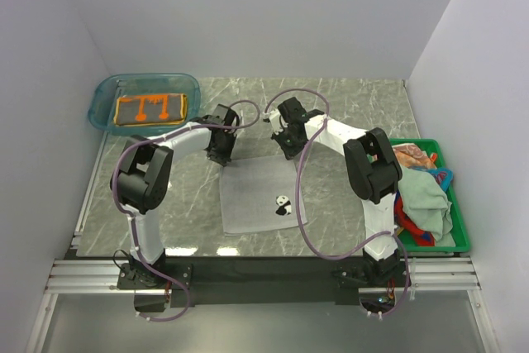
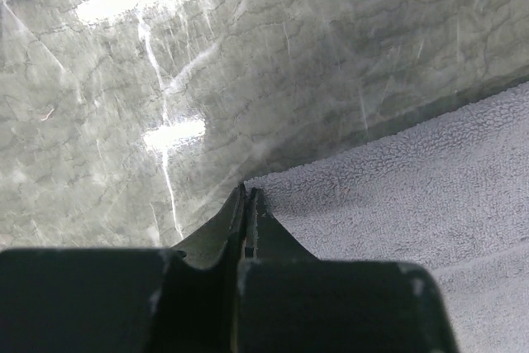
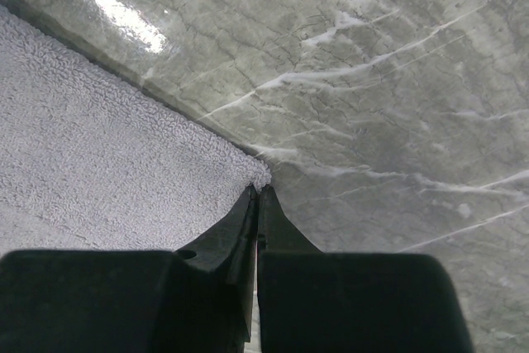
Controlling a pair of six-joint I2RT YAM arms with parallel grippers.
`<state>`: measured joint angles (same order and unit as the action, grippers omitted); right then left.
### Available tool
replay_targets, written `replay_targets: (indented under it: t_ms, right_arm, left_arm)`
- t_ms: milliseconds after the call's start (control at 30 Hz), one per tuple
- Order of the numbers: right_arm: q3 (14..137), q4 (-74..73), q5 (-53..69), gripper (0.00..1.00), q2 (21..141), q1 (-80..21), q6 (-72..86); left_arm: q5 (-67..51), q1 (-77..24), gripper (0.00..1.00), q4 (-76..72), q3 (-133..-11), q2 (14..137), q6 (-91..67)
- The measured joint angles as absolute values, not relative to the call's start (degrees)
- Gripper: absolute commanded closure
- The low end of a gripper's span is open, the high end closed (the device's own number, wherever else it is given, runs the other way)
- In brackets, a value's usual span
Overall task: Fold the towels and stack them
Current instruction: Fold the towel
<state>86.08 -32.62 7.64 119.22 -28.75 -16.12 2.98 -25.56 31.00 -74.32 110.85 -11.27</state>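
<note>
A pale grey-white towel point(image 1: 256, 196) lies spread flat on the marble table, with a small panda mark near its front edge. My left gripper point(image 1: 221, 155) is shut at the towel's far left corner; in the left wrist view the closed fingertips point(image 2: 249, 192) meet the towel point(image 2: 397, 196) at that corner. My right gripper point(image 1: 288, 148) is shut at the far right corner; in the right wrist view its tips point(image 3: 259, 190) pinch the towel point(image 3: 99, 146) there. An orange-brown towel point(image 1: 150, 109) lies folded in the teal tub. Pale green point(image 1: 426, 200) and red point(image 1: 412, 155) towels are piled in the green crate.
The clear teal tub point(image 1: 102, 93) stands at the back left of the table. The green crate point(image 1: 459, 229) stands at the right edge beside the right arm's base. White walls close in the back and both sides.
</note>
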Motion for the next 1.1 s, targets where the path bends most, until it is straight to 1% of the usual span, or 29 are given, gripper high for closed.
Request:
replay_targets:
  t_ms: [300, 567, 733, 933, 1100]
  right_arm:
    - [81.49, -27.27, 5.54, 1.0, 116.4, -28.77, -14.59]
    - [80.29, -21.58, 2.22, 1.0, 116.07, -26.74, -13.15]
    - [80.58, -19.07, -1.61, 1.0, 116.07, -26.06, -13.37]
    - [80.36, -17.17, -4.29, 1.0, 114.26, -26.06, -13.65]
    - [76.53, -13.91, -4.73, 1.0, 107.92, -26.06, -13.47]
  left_arm:
    - [3.77, -23.68, 0.99, 30.72, -75.44, 111.0, -11.9]
    - [3.92, -21.52, 0.99, 27.59, -82.13, 115.55, -12.58]
    - [3.95, -21.52, 0.99, 24.58, -83.83, 116.22, -12.51]
    - [3.92, -21.52, 0.99, 20.53, -82.81, 115.22, -11.6]
    - [3.6, -21.52, 0.99, 17.98, -79.26, 110.3, -11.03]
